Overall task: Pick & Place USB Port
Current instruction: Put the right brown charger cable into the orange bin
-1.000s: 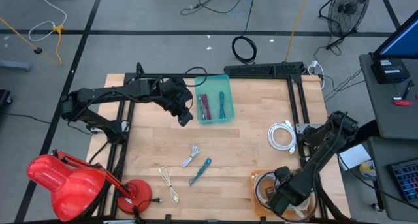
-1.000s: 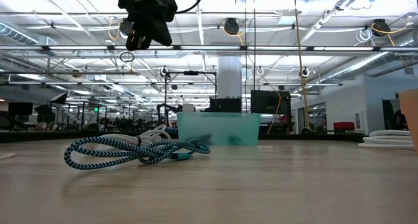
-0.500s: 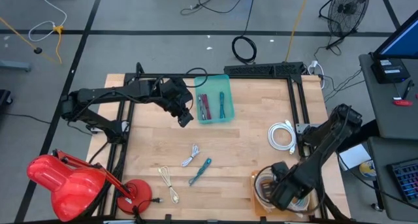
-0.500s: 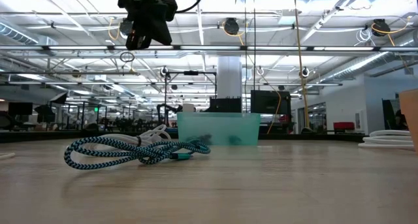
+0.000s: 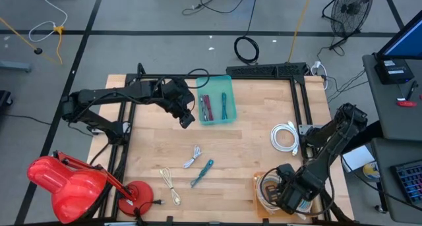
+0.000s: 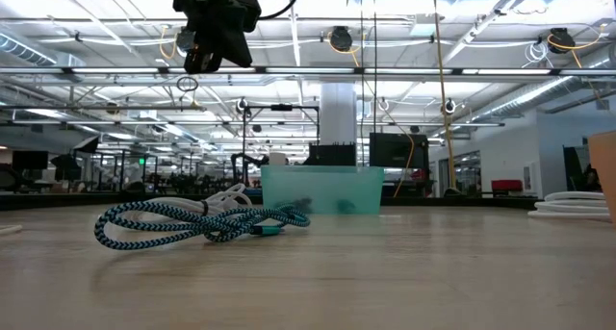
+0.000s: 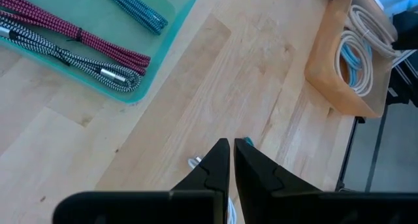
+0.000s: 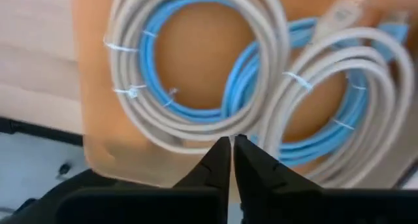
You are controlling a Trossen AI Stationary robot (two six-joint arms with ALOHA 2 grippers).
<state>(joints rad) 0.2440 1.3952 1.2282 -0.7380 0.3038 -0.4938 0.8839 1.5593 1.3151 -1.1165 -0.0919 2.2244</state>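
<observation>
Right gripper [image 8: 232, 144]: fingers closed with nothing between them, above the brown cardboard box [image 5: 258, 185] of coiled grey and blue cables [image 8: 196, 74], lower right of high view.
Left gripper [image 7: 231, 152]: closed, empty, beside the translucent teal bin [image 5: 215, 100], upper centre.
Teal braided USB cable [image 5: 202, 173]: on the wooden table [image 5: 250, 120], lower centre.

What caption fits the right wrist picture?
Right tool shut above grey cables and blue cables coiled in a brown box.

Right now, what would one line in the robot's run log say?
right gripper: shut, empty, above coiled grey and blue cables in brown box | left gripper: shut, empty, raised beside teal plastic tray
</observation>
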